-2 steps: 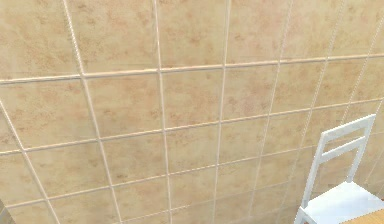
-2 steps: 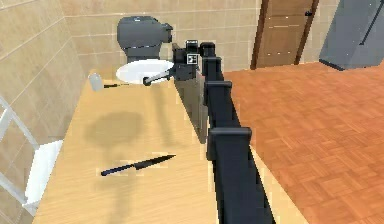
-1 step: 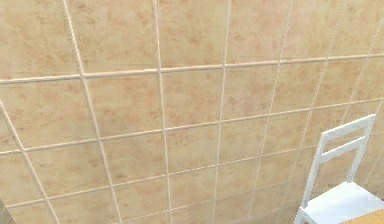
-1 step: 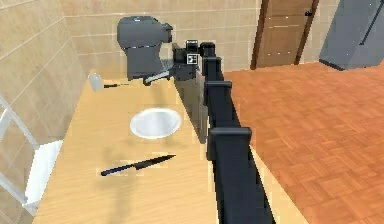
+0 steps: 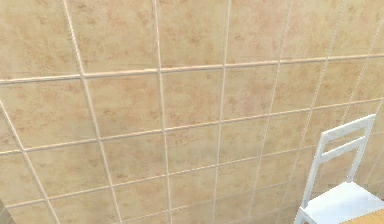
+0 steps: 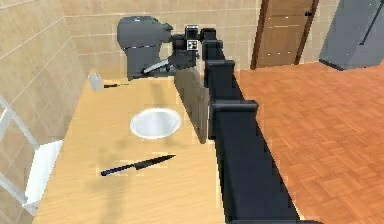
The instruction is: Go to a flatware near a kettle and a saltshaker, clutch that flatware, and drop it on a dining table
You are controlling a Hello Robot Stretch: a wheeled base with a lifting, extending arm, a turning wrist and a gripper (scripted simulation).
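Against the kettle (image 6: 140,38), whether the fingers (image 6: 158,66) hold anything cannot be told.

a beige tiled wall (image 5: 120,100) stands close ahead, with a white chair (image 5: 340,180) beside a light wooden table (image 6: 110,140). past the table lie a terracotta tile floor (image 6: 320,130), a brown wooden door (image 6: 283,30) and a grey fridge (image 6: 355,30).
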